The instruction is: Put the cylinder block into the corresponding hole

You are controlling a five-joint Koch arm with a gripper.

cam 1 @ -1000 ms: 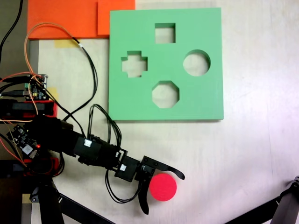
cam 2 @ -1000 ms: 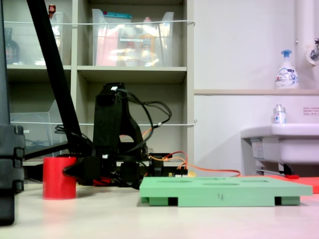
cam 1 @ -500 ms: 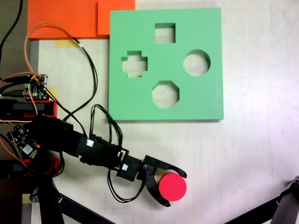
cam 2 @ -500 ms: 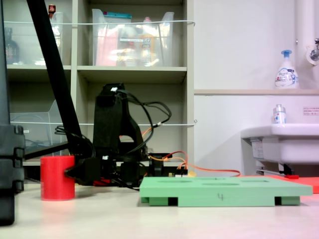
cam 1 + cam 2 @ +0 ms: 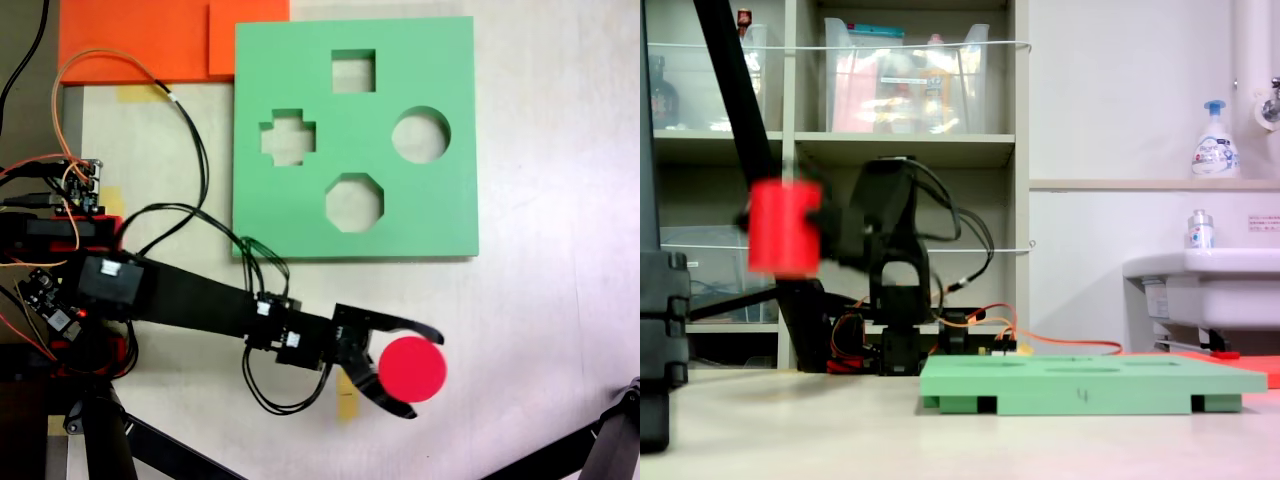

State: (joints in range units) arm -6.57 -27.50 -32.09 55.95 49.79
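The cylinder block (image 5: 785, 227), clamped in the jaws, has just left the counter; carry to the round hole (image 5: 420, 135) follows.

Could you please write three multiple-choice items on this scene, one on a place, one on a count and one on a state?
1. Where is the cylinder block?
A. in the round hole
B. in the air, clear of the table
C. on the green board

2. How many cutouts has the green board?
A. four
B. two
C. six

3. What is the end effector doing?
A. hanging open and empty
B. pressing on the board
C. gripping the block

Answers: 1 B, the second exterior view shows the block well above the tabletop. 2 A, there are square, cross, round and octagonal cutouts. 3 C, its fingers close around the block in the first exterior view.
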